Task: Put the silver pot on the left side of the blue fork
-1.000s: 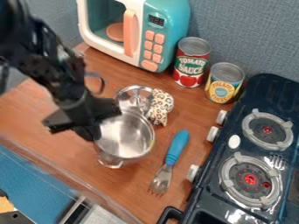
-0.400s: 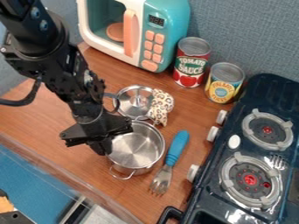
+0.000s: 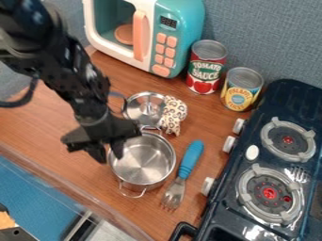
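- The pincer [image 3: 108, 158] is hanging down at the left rim of the silver pot [image 3: 143, 162], its two fingers spread apart, one reaching just inside the rim and the other staying outside it.
- The silver pot is standing upright on the wooden surface [image 3: 44, 124], to the left of the blue fork [image 3: 190, 159] as the camera is seeing it, and its mouth is facing up.
- One wire handle of the pot is pointing toward the bottom of the view; the other is sitting near the lid [image 3: 140, 113].
- The blue fork is lying between the pot and the black stove [image 3: 220, 207], its metal tines pointing toward the bottom of the view.
- The lid is resting beyond the pot, and a spotted item [image 3: 174, 113] is lying against its right side.
- Farther back, a red can [image 3: 204, 70] and a yellow can [image 3: 241, 89] are standing upright beside the toy microwave [image 3: 179, 23], whose door is showing a pink handle.
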`<state>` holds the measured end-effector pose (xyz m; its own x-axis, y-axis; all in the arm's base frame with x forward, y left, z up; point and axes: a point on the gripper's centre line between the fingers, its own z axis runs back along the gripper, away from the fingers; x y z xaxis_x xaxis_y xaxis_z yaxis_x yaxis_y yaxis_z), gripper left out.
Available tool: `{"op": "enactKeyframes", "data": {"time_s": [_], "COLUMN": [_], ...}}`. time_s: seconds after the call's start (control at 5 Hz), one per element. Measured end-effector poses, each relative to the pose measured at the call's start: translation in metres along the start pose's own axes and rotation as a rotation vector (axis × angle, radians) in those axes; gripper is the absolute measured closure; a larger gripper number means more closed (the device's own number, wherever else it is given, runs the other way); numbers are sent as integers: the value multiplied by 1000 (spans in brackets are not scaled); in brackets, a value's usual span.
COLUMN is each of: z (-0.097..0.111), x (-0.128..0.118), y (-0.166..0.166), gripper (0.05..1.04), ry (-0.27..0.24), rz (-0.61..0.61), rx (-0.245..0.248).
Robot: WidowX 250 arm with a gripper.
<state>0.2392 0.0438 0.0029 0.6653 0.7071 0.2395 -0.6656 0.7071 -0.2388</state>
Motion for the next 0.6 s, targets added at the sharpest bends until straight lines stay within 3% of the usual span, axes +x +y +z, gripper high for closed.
{"op": "enactKeyframes", "data": {"time_s": [0.2, 0.4, 0.6], "z": [16, 43, 44], "x": [10, 25, 26], "y": [-3, -7, -7], "gripper": [279, 78, 79], "ry": [-13, -104, -109], "rz": [-5, -34, -41], "rx": [-21, 9, 12]}}
